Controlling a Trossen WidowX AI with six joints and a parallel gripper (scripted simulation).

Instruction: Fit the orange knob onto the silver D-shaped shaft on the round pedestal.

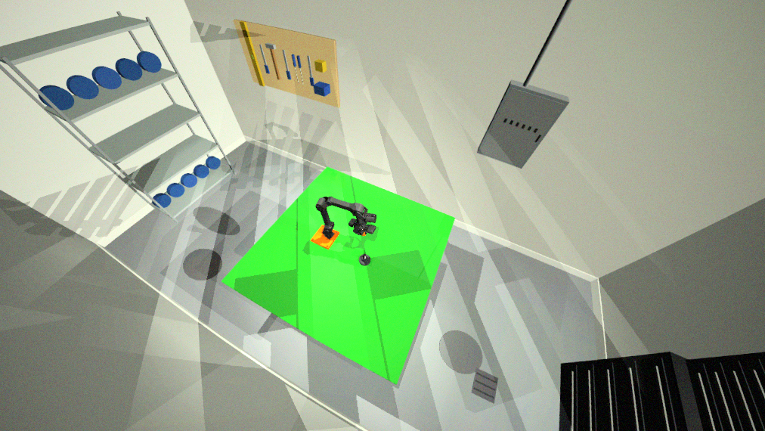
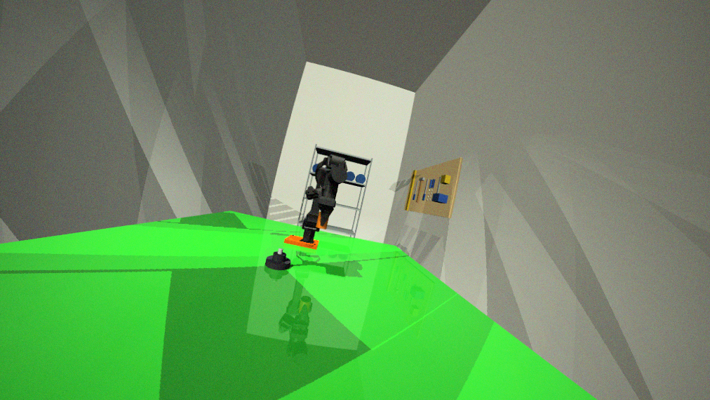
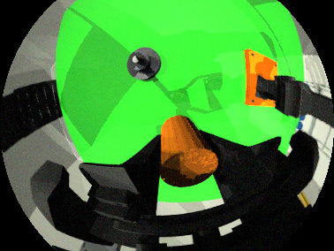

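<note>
The orange knob (image 1: 364,234) (image 2: 319,220) (image 3: 178,141) is between the fingers of my gripper (image 2: 323,214) (image 3: 178,136), which is shut on it. The knob hangs well above the green surface; its hole is not visible. The round dark pedestal (image 1: 364,262) (image 2: 277,263) (image 3: 152,72) stands on the green surface, apart from the knob and lower than it. In the exterior view it is to the lower left of the knob, in the wrist view beyond it and to the left. The silver shaft (image 2: 280,251) (image 3: 136,59) points up from the pedestal. Its flat side cannot be made out.
The arm's orange base plate (image 1: 319,239) (image 2: 294,241) (image 3: 250,88) lies on the green surface (image 1: 337,299) (image 2: 99,308), left of the pedestal in the top view. A shelf rack (image 1: 140,134) and a tool board (image 1: 291,91) are far off by the walls.
</note>
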